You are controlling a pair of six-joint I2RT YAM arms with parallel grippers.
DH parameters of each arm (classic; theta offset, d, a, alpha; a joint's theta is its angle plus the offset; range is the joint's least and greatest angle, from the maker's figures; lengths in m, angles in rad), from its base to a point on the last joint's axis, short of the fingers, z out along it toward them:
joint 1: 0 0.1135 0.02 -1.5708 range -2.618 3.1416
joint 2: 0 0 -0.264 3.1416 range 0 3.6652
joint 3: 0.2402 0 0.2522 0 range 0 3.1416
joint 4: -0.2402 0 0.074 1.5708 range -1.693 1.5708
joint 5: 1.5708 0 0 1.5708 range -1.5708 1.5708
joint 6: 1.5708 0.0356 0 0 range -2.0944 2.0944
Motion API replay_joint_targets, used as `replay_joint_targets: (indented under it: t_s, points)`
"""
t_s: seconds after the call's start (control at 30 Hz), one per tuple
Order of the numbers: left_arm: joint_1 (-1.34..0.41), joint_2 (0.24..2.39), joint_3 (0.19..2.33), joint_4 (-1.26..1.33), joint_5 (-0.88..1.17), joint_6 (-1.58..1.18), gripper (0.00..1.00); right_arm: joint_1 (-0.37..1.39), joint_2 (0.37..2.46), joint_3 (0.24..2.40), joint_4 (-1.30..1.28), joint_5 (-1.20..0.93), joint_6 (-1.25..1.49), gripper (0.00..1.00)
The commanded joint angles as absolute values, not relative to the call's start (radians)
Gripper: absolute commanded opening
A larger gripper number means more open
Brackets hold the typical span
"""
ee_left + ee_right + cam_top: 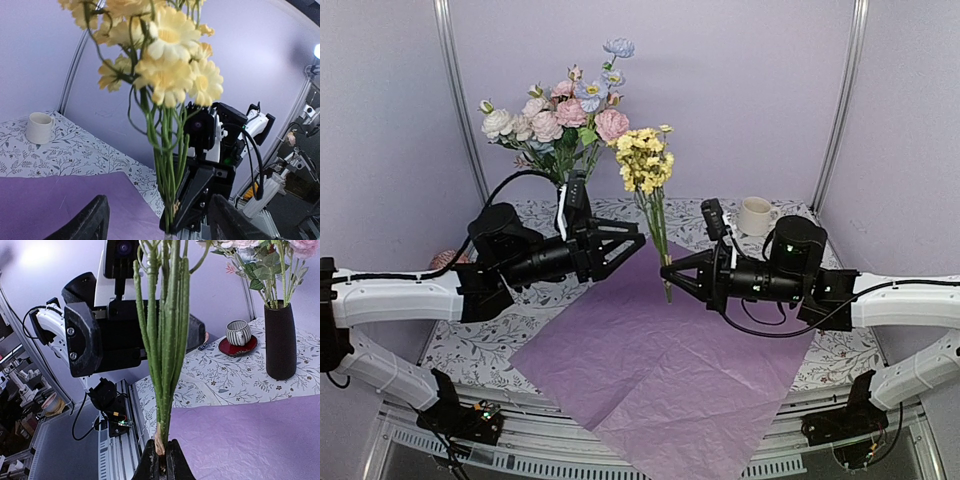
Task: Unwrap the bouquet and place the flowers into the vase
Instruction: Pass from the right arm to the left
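Right wrist view: right gripper [162, 455] pinched tight the base of light, bendy flower stems [165, 340]; left gripper [157, 222] gaped wide, likely best gripping just above.

Creased matt lilac paper sheet [660, 370], smooth matt black vase [280, 342], glossy cream ceramic mug [755, 215]

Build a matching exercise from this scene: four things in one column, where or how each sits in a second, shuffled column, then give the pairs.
Column one
1. yellow flowers
2. black vase
3. striped cup
4. lilac paper

Column two
A. spread flat on the table
B. stands on a red saucer
C. stem ends pinched in the right tool
D. holds the pink, white and blue flowers

Pairs: 1-C, 2-D, 3-B, 4-A
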State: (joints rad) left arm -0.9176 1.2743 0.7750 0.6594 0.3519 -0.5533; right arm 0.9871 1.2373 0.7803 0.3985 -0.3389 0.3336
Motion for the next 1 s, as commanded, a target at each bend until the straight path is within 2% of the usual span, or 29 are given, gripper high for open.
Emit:
replay_joint_targets:
  t_s: [0.0, 0.13, 0.2, 0.27, 0.4, 0.53, 0.73, 0.87, 0.97]
  points:
    - [-0.94, 1.311, 0.827, 0.726, 0.395, -0.555, 0.69, 1.008, 1.26, 0.811, 0.446, -0.361, 0.3, 0.03]
    - [-0.947, 1.33, 0.851, 0.725, 0.406, -0.554, 0.67, 1.017, 1.268, 0.807, 0.445, -0.361, 0.294, 0.03]
    - [-0.946, 1.336, 0.855, 0.723, 0.411, -0.553, 0.62, 1.019, 1.272, 0.807, 0.446, -0.362, 0.293, 0.03]
    - [-0.948, 1.337, 0.852, 0.728, 0.413, -0.55, 0.53, 1.022, 1.276, 0.807, 0.446, -0.361, 0.292, 0.03]
    - [-0.948, 1.332, 0.843, 0.729, 0.392, -0.54, 0.25, 1.024, 1.28, 0.805, 0.446, -0.356, 0.29, 0.03]
    - [-0.947, 1.325, 0.838, 0.717, 0.363, -0.531, 0.01, 1.026, 1.282, 0.805, 0.439, -0.344, 0.281, 0.06]
    - [-0.944, 1.294, 0.815, 0.654, 0.305, -0.482, 0.0, 1.026, 1.213, 0.787, 0.333, -0.161, 0.217, 0.4]
    - [-0.931, 1.225, 0.757, 0.605, 0.217, -0.391, 0.0, 1.024, 1.13, 0.711, 0.328, 0.005, 0.147, 0.52]
    - [-0.906, 1.152, 0.697, 0.582, 0.129, -0.299, 0.0, 1.025, 1.104, 0.65, 0.342, 0.161, 0.074, 0.53]
